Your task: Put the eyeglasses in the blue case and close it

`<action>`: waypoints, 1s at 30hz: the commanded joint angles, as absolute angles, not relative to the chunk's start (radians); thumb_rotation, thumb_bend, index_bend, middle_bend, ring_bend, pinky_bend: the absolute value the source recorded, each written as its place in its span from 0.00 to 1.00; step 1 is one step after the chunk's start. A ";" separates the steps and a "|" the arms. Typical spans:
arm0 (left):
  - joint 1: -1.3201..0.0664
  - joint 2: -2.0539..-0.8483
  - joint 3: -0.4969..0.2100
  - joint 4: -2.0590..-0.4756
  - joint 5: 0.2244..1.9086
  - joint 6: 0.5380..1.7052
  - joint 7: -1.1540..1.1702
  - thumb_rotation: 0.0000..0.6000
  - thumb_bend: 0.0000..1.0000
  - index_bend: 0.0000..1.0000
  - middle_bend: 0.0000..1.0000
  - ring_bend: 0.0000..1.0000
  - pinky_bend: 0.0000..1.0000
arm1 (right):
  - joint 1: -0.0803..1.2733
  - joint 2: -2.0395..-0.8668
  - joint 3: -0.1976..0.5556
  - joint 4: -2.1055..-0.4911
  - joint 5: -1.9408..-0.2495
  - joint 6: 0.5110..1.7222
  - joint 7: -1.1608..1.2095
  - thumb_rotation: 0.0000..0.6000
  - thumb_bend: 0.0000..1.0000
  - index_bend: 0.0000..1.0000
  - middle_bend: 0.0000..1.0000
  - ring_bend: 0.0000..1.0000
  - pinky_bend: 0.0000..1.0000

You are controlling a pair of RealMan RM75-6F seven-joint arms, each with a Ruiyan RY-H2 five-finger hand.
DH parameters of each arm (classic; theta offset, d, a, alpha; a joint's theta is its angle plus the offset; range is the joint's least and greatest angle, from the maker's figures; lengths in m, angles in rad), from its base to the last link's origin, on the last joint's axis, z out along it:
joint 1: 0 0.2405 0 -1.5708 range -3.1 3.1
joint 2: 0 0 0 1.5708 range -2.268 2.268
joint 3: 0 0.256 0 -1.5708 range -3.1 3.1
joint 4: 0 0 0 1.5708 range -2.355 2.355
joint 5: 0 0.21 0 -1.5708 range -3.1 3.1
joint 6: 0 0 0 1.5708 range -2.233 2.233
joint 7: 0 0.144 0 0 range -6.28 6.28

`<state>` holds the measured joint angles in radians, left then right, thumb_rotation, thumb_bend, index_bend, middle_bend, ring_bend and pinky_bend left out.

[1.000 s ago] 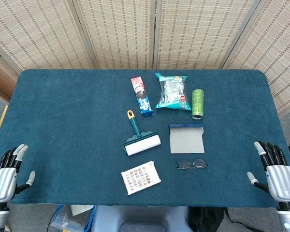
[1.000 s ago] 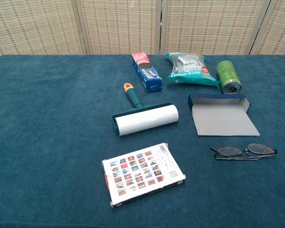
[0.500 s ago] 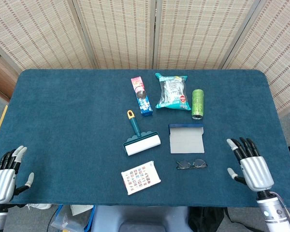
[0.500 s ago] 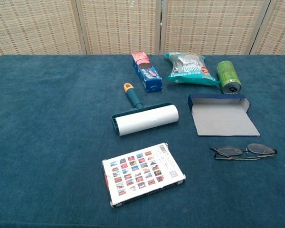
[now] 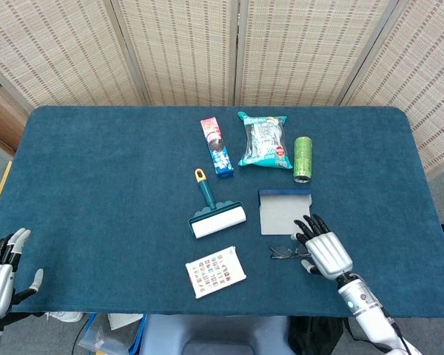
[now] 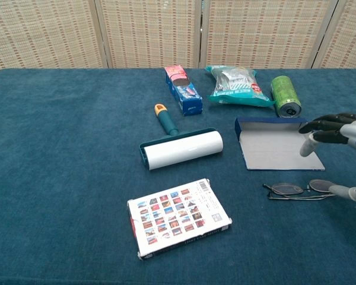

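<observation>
The table (image 5: 96, 185) carries the open blue case (image 5: 285, 213) around its middle, and the eyeglasses (image 5: 287, 252) lie just nearer. My right hand (image 5: 324, 250), fingers apart and empty, hovers at their right end. I should pinch the frame gently, I think.

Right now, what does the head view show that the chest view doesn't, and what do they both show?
Only the head view shows the left hand, open at the table's near left corner, and the right forearm. Only the chest view shows the can's open mouth facing the camera. Both show the right hand, open above the eyeglasses, with the open blue case, lint roller and card box.
</observation>
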<state>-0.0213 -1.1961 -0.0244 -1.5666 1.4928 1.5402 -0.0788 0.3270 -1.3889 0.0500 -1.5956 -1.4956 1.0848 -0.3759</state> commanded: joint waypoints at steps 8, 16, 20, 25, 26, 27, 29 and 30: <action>-0.015 -1.203 -0.021 -1.538 1.492 1.537 -0.109 1.00 0.40 0.00 0.00 0.00 0.00 | 0.377 -1.457 0.057 -1.533 -1.416 1.020 -0.447 1.00 0.30 0.32 0.11 0.01 0.00; -0.013 -1.209 -0.021 -1.520 1.490 1.534 -0.127 1.00 0.40 0.00 0.00 0.00 0.00 | 0.406 -1.499 0.055 -1.495 -1.378 0.994 -0.471 1.00 0.32 0.34 0.11 0.01 0.00; -0.010 -1.210 -0.021 -1.512 1.491 1.536 -0.134 1.00 0.40 0.00 0.00 0.00 0.00 | 0.419 -1.515 0.053 -1.479 -1.365 0.985 -0.476 1.00 0.34 0.35 0.11 0.01 0.00; -0.007 -1.212 -0.022 -1.506 1.489 1.536 -0.138 1.00 0.40 0.00 0.00 0.00 0.00 | 0.434 -1.530 0.046 -1.466 -1.351 0.971 -0.486 1.00 0.38 0.36 0.11 0.01 0.00; -0.007 -1.213 -0.022 -1.505 1.489 1.536 -0.139 1.00 0.40 0.00 0.00 0.00 0.00 | 0.436 -1.532 0.045 -1.463 -1.349 0.971 -0.486 1.00 0.39 0.37 0.12 0.01 0.00; -0.007 -1.213 -0.022 -1.505 1.488 1.536 -0.140 1.00 0.40 0.00 0.00 0.00 0.00 | 0.438 -1.535 0.044 -1.460 -1.347 0.970 -0.486 1.00 0.40 0.38 0.12 0.01 0.00; -0.006 -1.214 -0.022 -1.503 1.488 1.535 -0.141 1.00 0.40 0.00 0.00 0.00 0.00 | 0.441 -1.538 0.042 -1.456 -1.345 0.970 -0.484 1.00 0.42 0.40 0.12 0.01 0.00; -0.006 -1.214 -0.022 -1.502 1.487 1.535 -0.141 1.00 0.40 0.00 0.00 0.00 0.00 | 0.442 -1.539 0.041 -1.453 -1.344 0.971 -0.483 1.00 0.43 0.41 0.12 0.01 0.00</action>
<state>-0.0060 -1.2137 -0.0224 -1.5018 1.4875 1.5351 -0.1412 0.4416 -1.5387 0.0413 -1.4543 -1.3447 0.9708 -0.4834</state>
